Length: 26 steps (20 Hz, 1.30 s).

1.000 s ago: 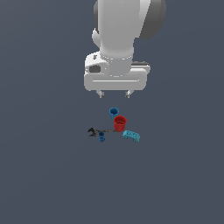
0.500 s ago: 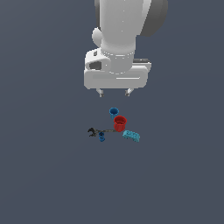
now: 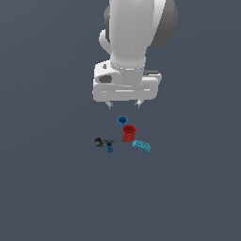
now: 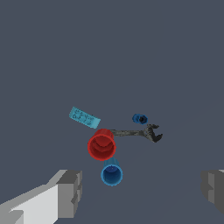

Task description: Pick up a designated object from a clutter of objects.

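Gripper [image 3: 124,105] — jaws spread wide, holding nothing, now slightly lower over the clutter than a second ago; red cup [image 3: 129,132] upright on the table [image 3: 47,188], between blue cup [image 3: 122,120] and teal brick [image 3: 141,146] — descent under way, grasp pending.

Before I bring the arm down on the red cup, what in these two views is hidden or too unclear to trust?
- Gripper: exterior view shows only the fingertips, the hand blocks the rest; the wrist view's edge cuts off both fingers.
- Red cup and wrench: contact unclear in either view.
- Blue cup: too small to see inside in the exterior view.
- Small blue piece: shape unreadable.
- Brick: studs blurred.
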Each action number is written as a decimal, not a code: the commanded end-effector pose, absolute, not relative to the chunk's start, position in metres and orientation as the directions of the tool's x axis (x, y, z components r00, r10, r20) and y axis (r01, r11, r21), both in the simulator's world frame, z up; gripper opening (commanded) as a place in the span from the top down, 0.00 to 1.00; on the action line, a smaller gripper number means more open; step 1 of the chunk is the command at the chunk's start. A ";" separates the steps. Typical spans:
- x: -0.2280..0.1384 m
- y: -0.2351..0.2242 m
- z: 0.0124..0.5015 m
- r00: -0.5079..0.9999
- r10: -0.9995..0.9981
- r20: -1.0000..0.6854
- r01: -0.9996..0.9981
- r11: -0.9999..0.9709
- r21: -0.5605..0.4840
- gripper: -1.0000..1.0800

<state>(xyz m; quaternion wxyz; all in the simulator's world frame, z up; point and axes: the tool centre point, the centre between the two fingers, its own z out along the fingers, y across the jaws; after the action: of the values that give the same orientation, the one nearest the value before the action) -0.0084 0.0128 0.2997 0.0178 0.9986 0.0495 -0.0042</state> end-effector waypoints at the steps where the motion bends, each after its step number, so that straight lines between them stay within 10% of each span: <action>1: -0.008 0.015 0.287 0.993 0.113 -0.011 0.114 -0.993 0.034 0.04; 26: -0.050 0.044 0.111 0.944 0.331 -0.001 0.331 -0.944 0.003 0.04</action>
<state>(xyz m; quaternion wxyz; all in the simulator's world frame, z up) -0.0476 0.0431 0.1165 0.0020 0.9864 0.1641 -0.0012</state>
